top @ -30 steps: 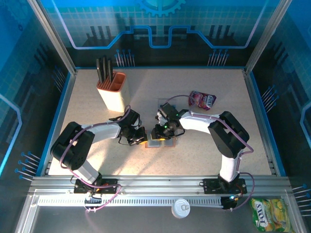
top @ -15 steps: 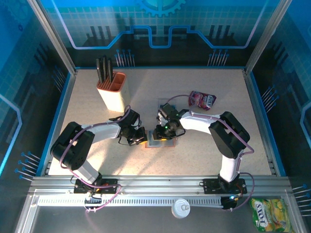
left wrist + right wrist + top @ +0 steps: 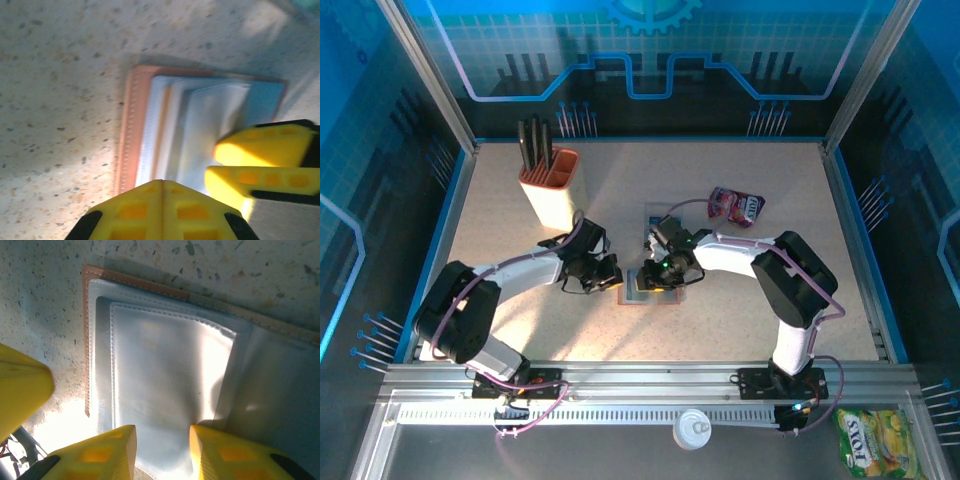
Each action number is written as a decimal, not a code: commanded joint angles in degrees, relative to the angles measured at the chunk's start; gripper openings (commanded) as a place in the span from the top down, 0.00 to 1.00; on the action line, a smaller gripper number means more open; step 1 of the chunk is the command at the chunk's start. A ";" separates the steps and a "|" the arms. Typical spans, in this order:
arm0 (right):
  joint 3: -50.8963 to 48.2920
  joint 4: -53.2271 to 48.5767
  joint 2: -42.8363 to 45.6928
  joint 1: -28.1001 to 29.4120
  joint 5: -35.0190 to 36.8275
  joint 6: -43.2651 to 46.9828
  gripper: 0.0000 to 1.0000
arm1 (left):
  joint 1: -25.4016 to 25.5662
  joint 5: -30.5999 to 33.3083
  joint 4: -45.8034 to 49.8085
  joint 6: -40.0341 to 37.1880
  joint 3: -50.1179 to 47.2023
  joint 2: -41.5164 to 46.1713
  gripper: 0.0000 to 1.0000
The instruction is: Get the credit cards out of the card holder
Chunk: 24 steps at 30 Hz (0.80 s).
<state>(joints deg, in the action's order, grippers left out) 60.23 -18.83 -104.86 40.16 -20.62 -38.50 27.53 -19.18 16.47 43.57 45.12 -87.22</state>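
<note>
Vs. a second ago the left arm's elbow has swung out toward the left edge of the tabletop (image 3: pixel 770 320), & the left gripper (image 3: pixel 607 277) has edged slightly toward the far edge. The right arm is approx. where it was.

The left gripper (image 3: pixel 162 187) is closed, fingers pressed together w/ nothing between them, its tip just at the left edge of the wallet (image 3: pixel 150 125). The right gripper (image 3: pixel 162 432) has its jaws part-way apart, both tips down on the wallet's grey inner pocket, w/ nothing seen held between them.

The wallet (image 3: pixel 640 298) lies open & flat near the mid of the tabletop, brown rim showing, between the two grippers. A small teal card (image 3: pixel 650 218), if that is what it is (view is poor there), lies just behind the right wrist toward the far edge.

Further out are a knife block (image 3: pixel 549 190) near the far-left corner & a snack pouch (image 3: pixel 736 205) right of centre, well apart from the wallet.
</note>
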 commanded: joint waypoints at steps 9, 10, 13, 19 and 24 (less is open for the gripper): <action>-7.42 9.40 2.29 -3.70 -6.42 -3.12 0.68 | 1.39 -5.16 -5.95 4.75 1.74 -2.41 0.85; -7.90 10.13 2.30 -3.94 -6.90 -3.43 0.69 | 1.63 -5.12 -6.16 4.84 1.80 -2.90 0.84; -8.93 12.03 2.32 -4.65 -8.01 -3.99 0.69 | 2.12 -5.43 -7.68 5.50 1.50 -3.96 0.79; -10.76 14.91 2.04 -5.49 -9.78 -4.87 0.71 | 2.44 -5.78 -9.06 6.23 1.48 -5.65 0.77; -12.02 17.21 1.36 -6.10 -11.28 -5.70 0.72 | 2.55 -5.82 -9.19 6.26 1.77 -6.56 0.77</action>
<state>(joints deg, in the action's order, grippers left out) 49.76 -2.57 -103.37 34.89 -31.00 -43.11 29.50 -23.68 7.90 49.43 45.60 -92.77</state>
